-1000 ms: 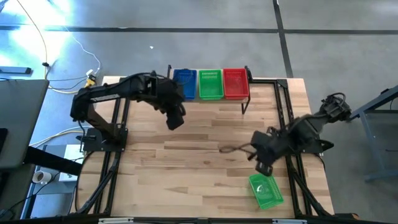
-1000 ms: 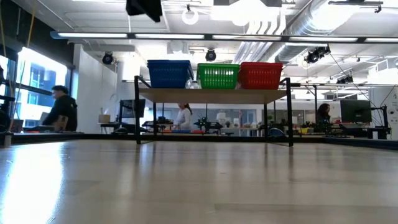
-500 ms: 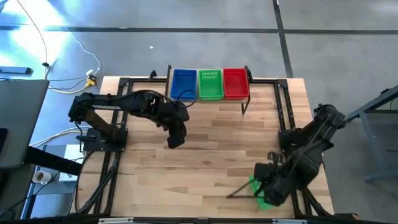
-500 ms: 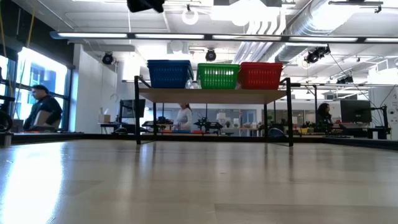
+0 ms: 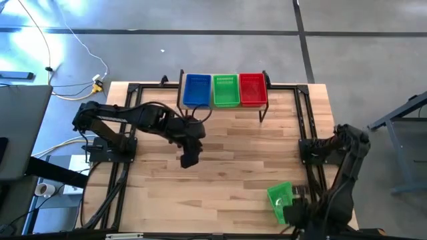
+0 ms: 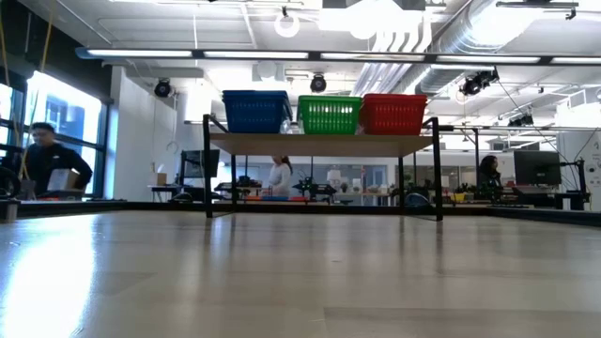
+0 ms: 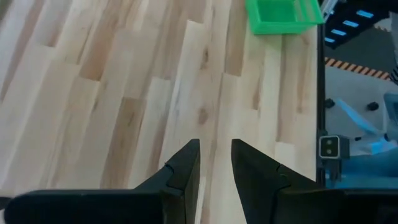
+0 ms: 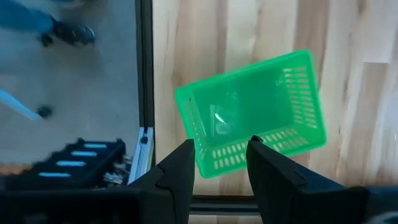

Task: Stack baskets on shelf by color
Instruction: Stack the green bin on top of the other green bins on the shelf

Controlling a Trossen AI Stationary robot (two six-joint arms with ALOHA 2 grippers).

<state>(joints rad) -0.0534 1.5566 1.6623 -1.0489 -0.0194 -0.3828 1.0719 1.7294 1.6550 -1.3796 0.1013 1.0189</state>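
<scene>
Left hand (image 7: 215, 163) parted (empty); right hand (image 8: 221, 163) parted.

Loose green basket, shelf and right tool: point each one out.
Loose green basket (image 5: 281, 201): high view, on its open inside.
Shelf (image 6: 319, 144): low view, on the plank's front edge.
Right tool (image 8: 221, 163): right wrist view, midway between its two fingertips, over the basket's near wall.

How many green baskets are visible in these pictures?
2. One green basket sits mid-shelf, between the blue and red ones. The other lies on the table near the right gripper. Nested baskets could be hidden inside the stacks.
</scene>
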